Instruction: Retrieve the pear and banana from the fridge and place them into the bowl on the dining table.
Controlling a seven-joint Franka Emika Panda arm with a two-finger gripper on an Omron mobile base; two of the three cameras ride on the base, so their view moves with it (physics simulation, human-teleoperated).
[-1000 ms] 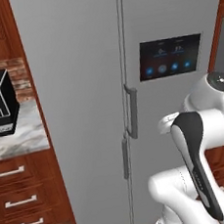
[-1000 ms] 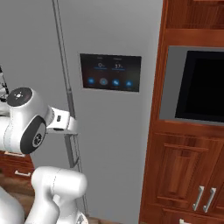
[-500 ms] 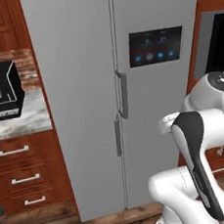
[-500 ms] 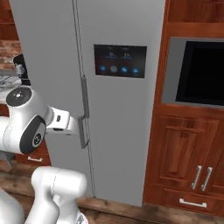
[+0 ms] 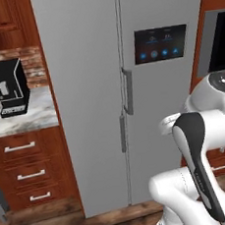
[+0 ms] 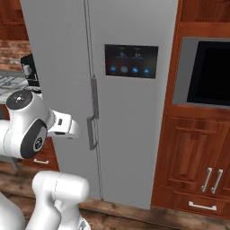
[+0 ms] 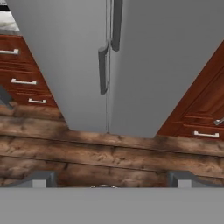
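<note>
The fridge (image 5: 127,93) stands shut, its two bar handles (image 5: 127,91) one higher than the other at the seam. Left of the fridge, a coffee machine (image 5: 9,87) sits on a counter (image 5: 31,116) above drawers (image 5: 30,175). Right of the fridge, an oven (image 6: 211,74) sits above cabinet doors (image 6: 193,157).
</note>
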